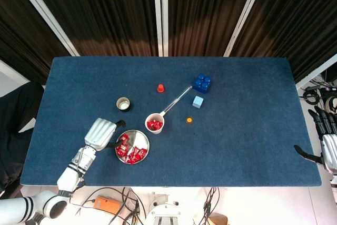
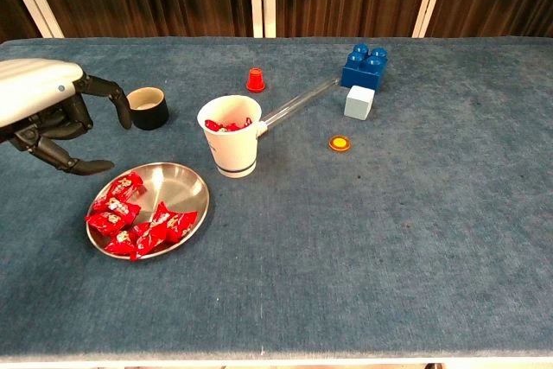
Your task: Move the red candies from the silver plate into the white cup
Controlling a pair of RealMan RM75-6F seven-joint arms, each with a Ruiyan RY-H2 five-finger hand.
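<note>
A silver plate [image 2: 183, 182] [image 1: 142, 139] near the table's front left holds several red candies [image 2: 138, 222] [image 1: 130, 151]. Just right of it stands the white cup [image 2: 229, 144] [image 1: 155, 123] with red candies inside. My left hand [image 2: 50, 118] [image 1: 101, 134] hovers at the plate's left edge, fingers spread and curled slightly, holding nothing. My right hand [image 1: 325, 143] shows only at the far right edge of the head view, off the table, fingers apart and empty.
A small black cup [image 2: 148, 107] stands behind the plate. A tiny red cone [image 2: 255, 80], a clear tube [image 2: 298, 101], a blue block [image 2: 364, 65], a pale cube [image 2: 359, 102] and an orange disc [image 2: 340, 142] lie beyond and right of the white cup.
</note>
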